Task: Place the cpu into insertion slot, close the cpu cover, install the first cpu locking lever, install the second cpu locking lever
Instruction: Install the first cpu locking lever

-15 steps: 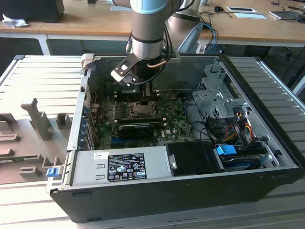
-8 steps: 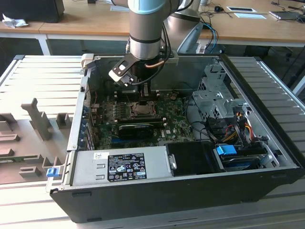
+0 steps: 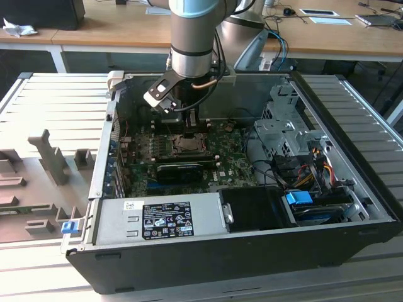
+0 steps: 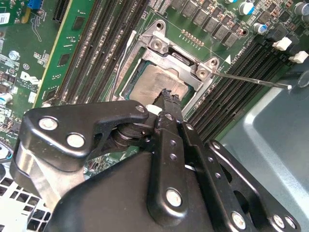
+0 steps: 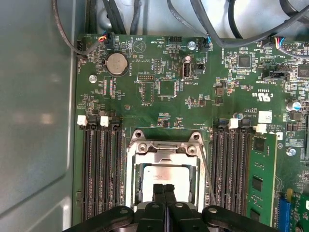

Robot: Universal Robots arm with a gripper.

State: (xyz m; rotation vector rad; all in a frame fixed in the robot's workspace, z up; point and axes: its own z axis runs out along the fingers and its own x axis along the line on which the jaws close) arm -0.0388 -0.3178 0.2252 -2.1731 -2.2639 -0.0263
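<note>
The cpu [image 5: 166, 175] lies flat in the insertion slot [image 5: 135, 181], its pale metal face showing through the window of the cpu cover [image 5: 164, 150]. The silver cover [image 4: 169, 60] lies down over the socket. My gripper [image 5: 164, 189] is shut, with its black fingertips together right above the near edge of the cpu [image 4: 154, 84] and nothing between them. One thin wire locking lever [image 4: 251, 79] sticks out from the socket corner over the memory slots. A second wire lever [image 4: 121, 65] runs along the opposite side. In the exterior view my gripper [image 3: 189, 124] hangs just over the socket [image 3: 187, 143].
Black memory slots [image 5: 99, 169] flank the socket on both sides. The green motherboard [image 3: 227, 160] sits inside an open computer case with grey metal walls [image 5: 34, 121]. A drive cage and cables [image 3: 296, 157] are at the exterior view's right, and a power supply [image 3: 157, 219] is in front.
</note>
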